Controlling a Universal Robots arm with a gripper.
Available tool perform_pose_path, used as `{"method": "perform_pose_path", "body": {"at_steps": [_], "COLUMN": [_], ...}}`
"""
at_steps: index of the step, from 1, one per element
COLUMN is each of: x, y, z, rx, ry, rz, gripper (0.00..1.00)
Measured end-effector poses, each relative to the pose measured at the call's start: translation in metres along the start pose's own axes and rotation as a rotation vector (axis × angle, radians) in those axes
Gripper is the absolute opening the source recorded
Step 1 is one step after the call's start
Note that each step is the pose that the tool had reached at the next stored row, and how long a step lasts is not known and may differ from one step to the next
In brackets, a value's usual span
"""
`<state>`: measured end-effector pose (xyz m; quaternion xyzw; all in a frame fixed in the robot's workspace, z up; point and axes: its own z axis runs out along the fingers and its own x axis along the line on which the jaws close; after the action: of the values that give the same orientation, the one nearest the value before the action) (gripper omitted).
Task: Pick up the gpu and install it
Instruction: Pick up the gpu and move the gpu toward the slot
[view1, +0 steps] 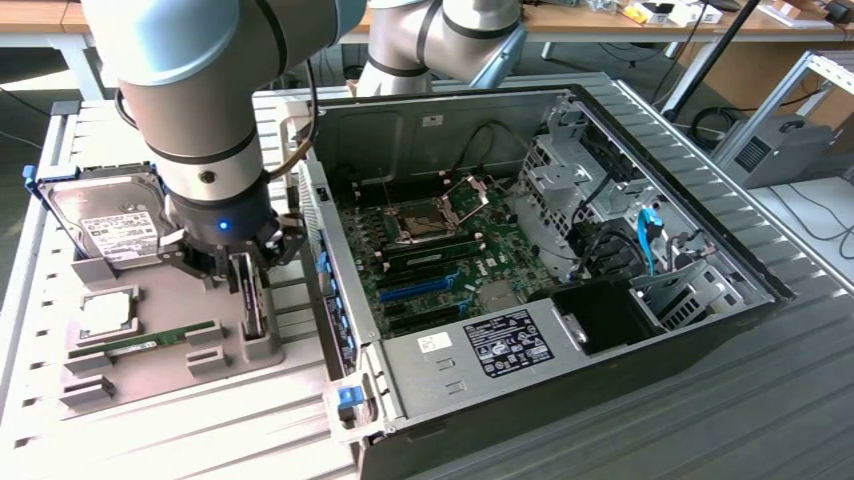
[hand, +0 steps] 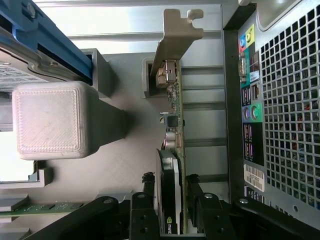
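The gpu stands on edge in a slot of the grey holder, just outside the computer case. In the wrist view the gpu is a thin green board with a black fan face and a pale metal bracket at its far end. My gripper hangs straight over it. The black fingers sit against both faces of the card near its fan end, so my gripper is shut on it. The card is still seated in the holder.
On the holder lie a hard drive with blue rails, a square processor and a memory stick. The open case shows the motherboard with blue slots. The case's rear wall stands close beside the card.
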<state>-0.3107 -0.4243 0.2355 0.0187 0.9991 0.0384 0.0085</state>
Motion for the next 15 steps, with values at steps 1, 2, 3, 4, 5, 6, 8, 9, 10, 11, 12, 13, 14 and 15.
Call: {"method": "perform_pose_path", "body": {"at_steps": [1, 2, 3, 4, 5, 6, 8, 9, 10, 11, 12, 13, 14, 15], "x": [0.0, 0.0, 0.0, -0.0001, 0.0, 0.0, 0.0, -0.0001, 0.0, -0.0001, -0.0001, -0.0001, -0.0001, -0.0001], "y": [0.0, 0.0001, 0.0001, 0.0001, 0.0001, 0.0001, 0.0001, 0.0001, 0.0002, 0.0003, 0.0003, 0.0002, 0.0002, 0.0002], "z": [-0.0005, -0.0011, -0.0012, -0.0012, -0.0013, -0.0013, -0.0013, -0.0015, -0.0025, -0.0029, -0.003, -0.003, -0.003, -0.0031], "rx": [0.0, 0.0, -0.0002, -0.0002, -0.0002, -0.0001, -0.0001, -0.0002, 0.0001, -0.0001, -0.0002, -0.0002, -0.0002, -0.0002], "ry": [0.0, 0.0001, -0.0002, -0.0002, -0.0002, -0.0001, -0.0001, -0.0002, 0.0002, -0.0002, -0.0001, -0.0001, -0.0001, 0.0], "rz": [0.0, 0.0, 0.0, 0.0, 0.0, 0.0, 0.0, 0.0, 0.0, 0.0, 0.0, 0.0, 0.0, 0.0], "gripper": [0.38, 0.38, 0.38, 0.38, 0.38, 0.38, 0.38, 0.38, 0.38, 0.38, 0.38, 0.38, 0.38, 0.3]}}
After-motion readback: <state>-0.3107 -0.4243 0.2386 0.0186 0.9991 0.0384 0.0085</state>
